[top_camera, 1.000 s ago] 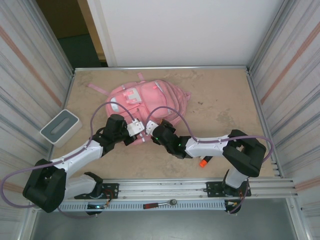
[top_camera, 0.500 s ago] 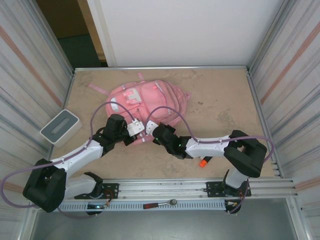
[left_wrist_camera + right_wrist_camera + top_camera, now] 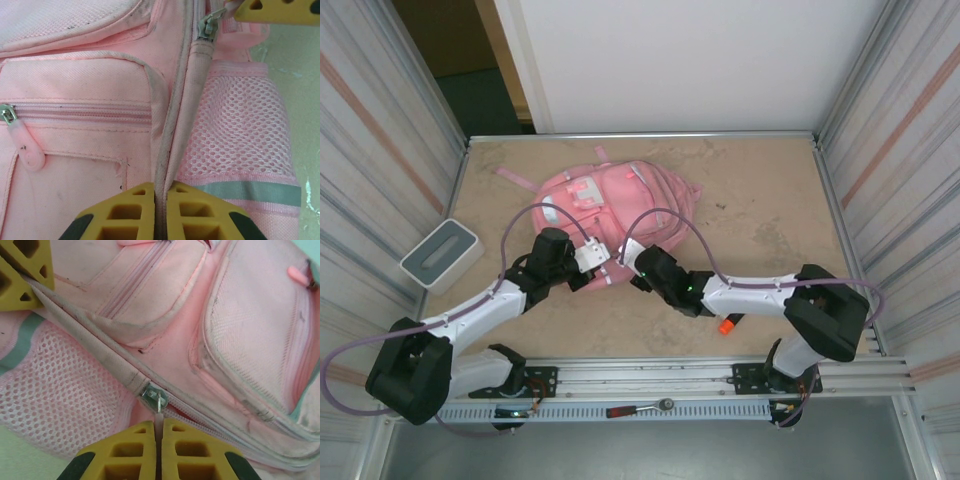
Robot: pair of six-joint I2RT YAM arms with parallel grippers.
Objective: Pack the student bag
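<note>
The large pink fabric backpack (image 3: pixel 615 195) lies flat at upper centre of the overhead view. Your left gripper (image 3: pixel 160 192), at bottom centre, is pinched shut on the grey-pink zip seam (image 3: pixel 175 100). Your right gripper (image 3: pixel 158 432) is clamped on the pale pink zip tab (image 3: pixel 158 416). Draw the tab straight along the seam, keeping the left pinch firm.

right gripper (image 3: pixel 158 434) now clamped shut on zip pull (image 3: pixel 159 413) of student bag (image 3: pixel 612 198), arm scooted right a bit

Pink student bag (image 3: pixel 620 195), pink mesh pocket (image 3: pixel 240 125) with grey band (image 3: pixel 250 192); grey-white box (image 3: pixel 441 255)
</note>
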